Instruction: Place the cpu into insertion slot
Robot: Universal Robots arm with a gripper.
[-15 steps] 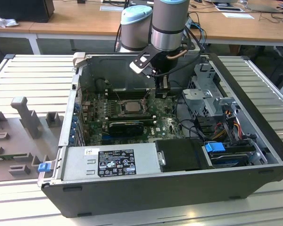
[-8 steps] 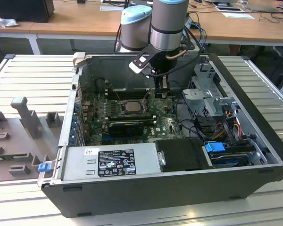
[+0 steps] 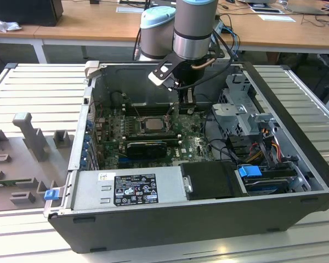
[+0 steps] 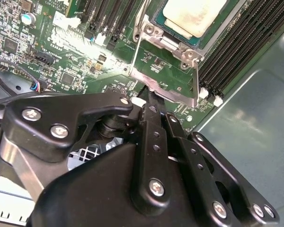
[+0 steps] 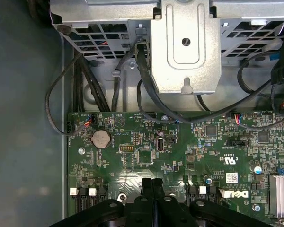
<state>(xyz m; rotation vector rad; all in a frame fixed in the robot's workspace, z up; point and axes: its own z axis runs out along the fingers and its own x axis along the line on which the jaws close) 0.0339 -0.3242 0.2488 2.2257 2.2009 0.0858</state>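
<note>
Claw [image 4: 149, 98] is pinched fully closed, fingertips together, nothing between them. The cpu [image 4: 194, 14] is not in the claw. It lies pale top up inside the insertion slot [image 4: 173, 45], within the metal frame. Placement looks done or close to it. Judged from this, the step in hand is confirming the seat with an empty claw.

Position: in the exterior view the claw hangs inside the open case [image 3: 170, 233], low over the motherboard [image 3: 197, 143]. It is just beside the slot on the exterior view's right, slightly to the far side. The second wrist view puts the tips at the frame's edge; touching or just apart, can't tell.

Doing it well:
- The chip should lie flat and square in the frame, no corner riding up.
- The closed tips need to stay off the frame and off the memory slots [image 4: 236, 52] beside it.
- Any motion is best straight up or down, no sideways drag across the motherboard.

Views:
- The second wrist view gives the close look at chip, frame and tips.
- The first wrist view faces the other way: coin cell [image 5: 101, 138], cables [image 5: 57, 94], metal drive bracket [image 5: 184, 47]. It also confirms the fingers are closed.
- The exterior view gives the layout, with the power supply [image 3: 126, 186] on the near side, well apart from the slot.
</note>
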